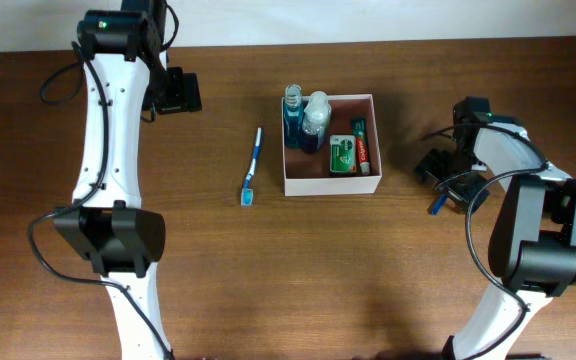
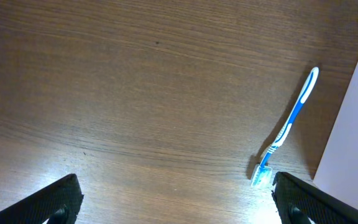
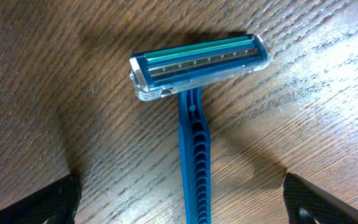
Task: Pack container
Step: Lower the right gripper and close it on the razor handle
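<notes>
The container [image 1: 333, 186], a white-walled square box, stands at the table's middle. It holds a blue bottle [image 1: 294, 118], a white-capped bottle [image 1: 316, 120], a green packet [image 1: 343, 155] and a red-and-white tube [image 1: 361, 145]. A blue-and-white toothbrush [image 1: 253, 167] lies on the table left of it, also in the left wrist view [image 2: 289, 124]. A blue razor [image 3: 194, 124] lies flat on the wood, its handle between the spread fingers of my right gripper [image 3: 179, 199], untouched. My left gripper [image 2: 176, 199] is open and empty, left of the toothbrush.
The container's white outer wall [image 2: 353, 149] shows at the right edge of the left wrist view. In the overhead view the left gripper [image 1: 178, 92] is at the back left and the right gripper [image 1: 438, 175] is right of the container. Black cables hang by both arms.
</notes>
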`<state>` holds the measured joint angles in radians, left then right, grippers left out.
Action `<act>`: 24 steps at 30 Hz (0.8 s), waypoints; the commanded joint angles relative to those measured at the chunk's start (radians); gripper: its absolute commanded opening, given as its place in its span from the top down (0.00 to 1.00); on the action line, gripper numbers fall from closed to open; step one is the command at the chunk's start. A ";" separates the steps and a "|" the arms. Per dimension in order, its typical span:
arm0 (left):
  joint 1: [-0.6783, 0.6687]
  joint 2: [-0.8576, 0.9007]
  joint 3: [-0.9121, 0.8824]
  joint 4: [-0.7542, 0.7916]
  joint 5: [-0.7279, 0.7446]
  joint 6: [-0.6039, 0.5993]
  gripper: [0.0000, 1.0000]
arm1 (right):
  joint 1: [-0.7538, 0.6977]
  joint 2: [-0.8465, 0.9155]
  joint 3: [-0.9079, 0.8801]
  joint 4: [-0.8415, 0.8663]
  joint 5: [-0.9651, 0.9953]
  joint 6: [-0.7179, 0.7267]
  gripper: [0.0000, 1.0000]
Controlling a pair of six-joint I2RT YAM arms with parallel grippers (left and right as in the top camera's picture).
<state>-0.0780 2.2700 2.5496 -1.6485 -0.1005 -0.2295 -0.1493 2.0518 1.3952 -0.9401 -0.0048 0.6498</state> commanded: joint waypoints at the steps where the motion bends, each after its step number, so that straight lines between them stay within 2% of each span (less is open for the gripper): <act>1: 0.003 -0.008 -0.004 0.002 0.007 -0.009 0.01 | 0.006 0.019 -0.010 0.003 0.016 -0.019 0.01; 8: 0.003 -0.008 -0.004 0.002 0.007 -0.009 0.01 | 0.006 0.019 -0.043 0.042 0.016 -0.022 0.00; 10: 0.003 -0.008 -0.004 0.002 0.007 -0.009 0.01 | 0.005 0.019 -0.049 0.045 0.016 -0.022 0.03; 14: 0.003 -0.008 -0.004 0.002 0.007 -0.009 0.01 | 0.005 0.019 -0.061 0.056 0.016 -0.022 0.20; 21: 0.003 -0.008 -0.004 0.002 0.007 -0.009 0.01 | 0.005 0.019 -0.062 0.066 0.016 -0.022 0.61; 24: 0.003 -0.008 -0.004 0.002 0.007 -0.009 0.01 | 0.005 0.019 -0.062 0.067 0.016 -0.021 0.70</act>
<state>-0.0780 2.2700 2.5496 -1.6485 -0.1005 -0.2295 -0.1497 2.0430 1.3705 -0.8837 0.0105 0.6239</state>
